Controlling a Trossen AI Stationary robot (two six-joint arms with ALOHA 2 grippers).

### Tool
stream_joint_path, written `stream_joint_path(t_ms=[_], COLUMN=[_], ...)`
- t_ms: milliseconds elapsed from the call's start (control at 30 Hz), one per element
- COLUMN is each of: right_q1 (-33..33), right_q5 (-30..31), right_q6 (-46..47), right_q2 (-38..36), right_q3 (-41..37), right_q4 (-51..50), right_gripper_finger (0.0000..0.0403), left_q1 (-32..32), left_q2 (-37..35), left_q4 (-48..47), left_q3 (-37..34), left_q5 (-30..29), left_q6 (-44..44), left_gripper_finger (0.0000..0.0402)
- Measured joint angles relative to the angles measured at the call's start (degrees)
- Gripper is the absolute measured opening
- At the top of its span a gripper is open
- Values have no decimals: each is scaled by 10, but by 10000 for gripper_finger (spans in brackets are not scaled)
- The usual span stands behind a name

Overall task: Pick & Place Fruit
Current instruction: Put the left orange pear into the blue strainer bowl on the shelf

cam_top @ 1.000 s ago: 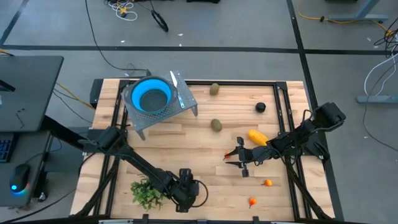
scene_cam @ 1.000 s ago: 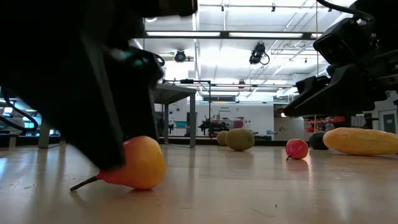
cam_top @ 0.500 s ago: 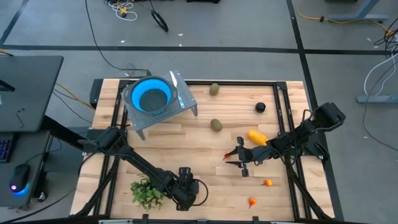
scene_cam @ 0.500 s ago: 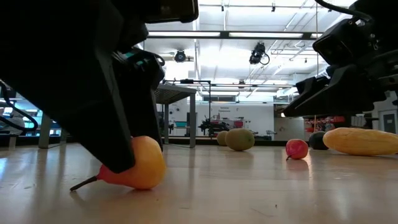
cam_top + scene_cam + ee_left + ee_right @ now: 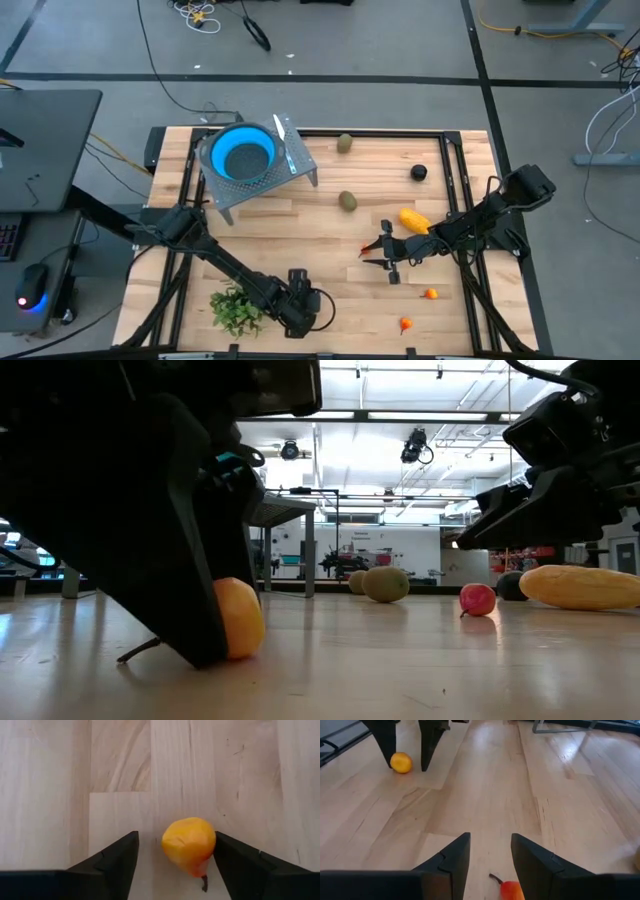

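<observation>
A: Where is your left tool (image 5: pixel 175 852) working?

B: I am lowering it over a small orange fruit (image 5: pixel 189 845) at the near edge of the worktop (image 5: pixel 330 230), just right of the green sprig (image 5: pixel 236 309). The fingers are spread, one on each side of the fruit, and they are not gripping it. The fruit is sitting on the wood, closer to one finger than the other.

A: And your right tool (image 5: pixel 490 852)?

B: It is hanging released over the right half of the worktop, with a little red fruit (image 5: pixel 512 890) just below its fingers. The long yellow fruit (image 5: pixel 414 219) is lying close beside that arm. The olive ovals (image 5: pixel 347 201) and the dark ball (image 5: pixel 418 172) are lying farther back, and the blue bowl (image 5: pixel 243 156) is standing far left.

A: What could go wrong?

B: I am judging that the off-centre fruit could roll away when I am closing, since the nearer finger would push it first. Its round, smooth skin could also slip out during lifting.
</observation>
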Motion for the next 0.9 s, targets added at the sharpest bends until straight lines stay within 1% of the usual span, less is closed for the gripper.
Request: stream_joint_path(t_ms=[500, 633, 767, 900], right_q1=[0, 0, 0, 0], right_q5=[0, 0, 0, 0], right_q6=[0, 0, 0, 0], right_q2=[0, 0, 0, 0], right_q3=[0, 0, 0, 0], right_q4=[1, 1, 1, 1], right_gripper_finger=[154, 154, 154, 154], left_q1=[0, 0, 0, 5], left_q2=[-1, -1, -4, -34], left_q4=[-11, -11, -13, -23], left_q3=[0, 0, -1, -1], left_q5=[4, 4, 5, 8], left_q6=[1, 2, 3, 18], left_gripper_finger=[151, 144, 150, 150])
